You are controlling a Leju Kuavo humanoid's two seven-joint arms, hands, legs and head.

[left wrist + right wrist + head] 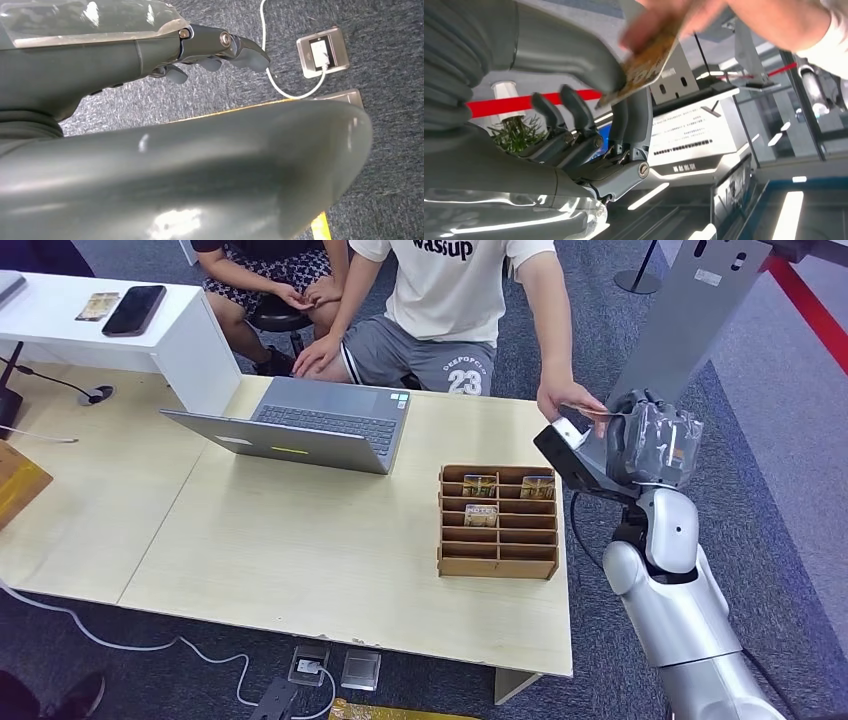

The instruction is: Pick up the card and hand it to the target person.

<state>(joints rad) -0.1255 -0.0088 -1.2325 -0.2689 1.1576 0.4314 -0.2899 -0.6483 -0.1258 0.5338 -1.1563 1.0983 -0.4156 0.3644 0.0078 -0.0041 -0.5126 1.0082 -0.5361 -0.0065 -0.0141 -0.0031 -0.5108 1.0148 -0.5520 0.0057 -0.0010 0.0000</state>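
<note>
Right hand: the right hand point(655, 445) is raised off the worktop's point(300, 550) edge at 3 o'clock, its thumb and fingers point(634, 117) open around the card point(644, 67).
Card: tilted, between the robot's thumb and fingers; the person's hand point(565, 395) grips its other end.
Person: seated at 12 o'clock behind the worktop, arm reaching toward the robot.
Left hand: the left hand point(215, 50) hangs above grey carpet, fingers open with nothing in them.
Organizer: a brown slotted box point(498, 522) at 4 o'clock of the laptop point(300, 425), with a few cards in its slots.
</note>
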